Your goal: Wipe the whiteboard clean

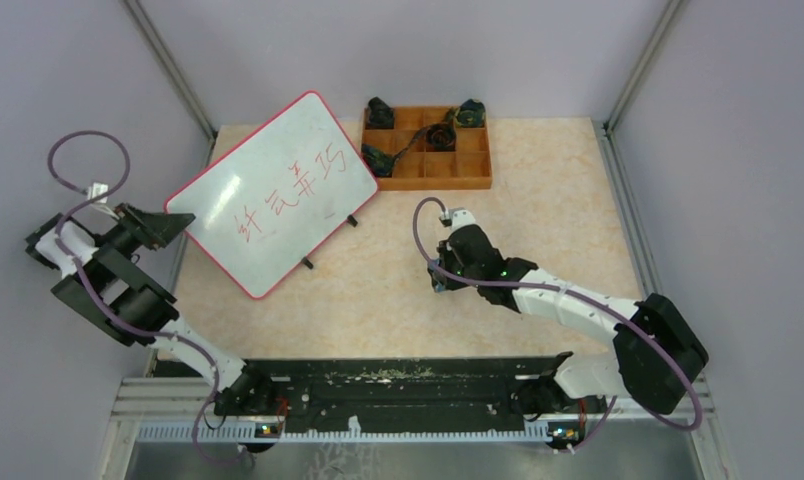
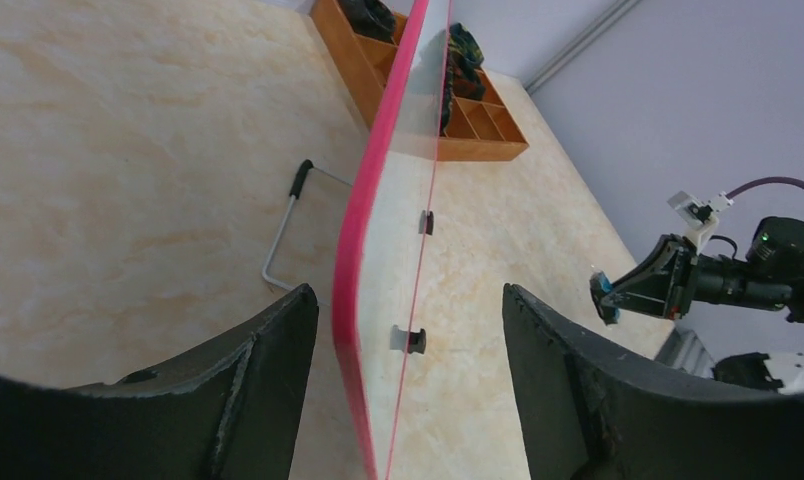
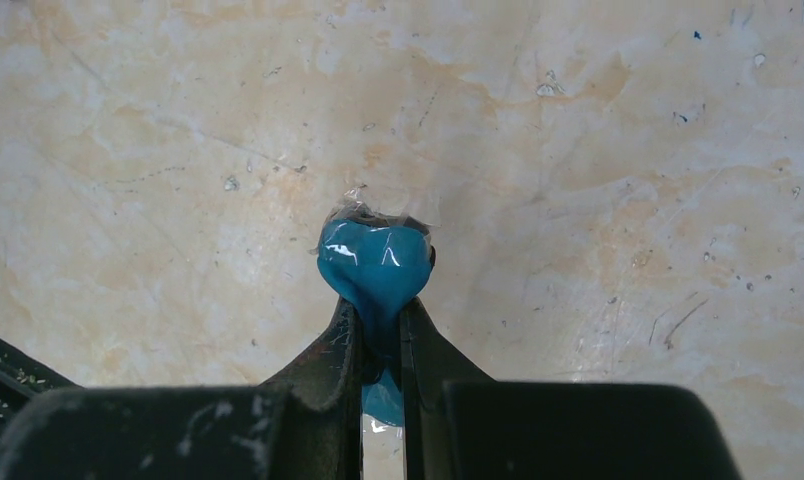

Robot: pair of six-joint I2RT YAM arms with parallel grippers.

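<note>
One whiteboard (image 1: 273, 195) edge sits inside left end effector (image 2: 408, 292), released | right end effector (image 3: 380, 310) clenched on blue wad (image 3: 373, 262)

My desk (image 3: 628, 150) has a beige marbled surface, smooth with a faint sheen, finely scratched and speckled. The whiteboard (image 1: 278, 190) has a glossy white face and a smooth red rim (image 2: 353, 260). Its wire stand (image 2: 278, 240) is pale grey metal with a black sleeve at the corner. The tray (image 1: 473, 170) is matt brown wood. My left claw (image 2: 408, 300) is matt black, rough and scuffed at the edges. The blue lump (image 3: 373, 262) in my right claw (image 3: 381, 325) shines glossy, possibly under clear film.
</note>
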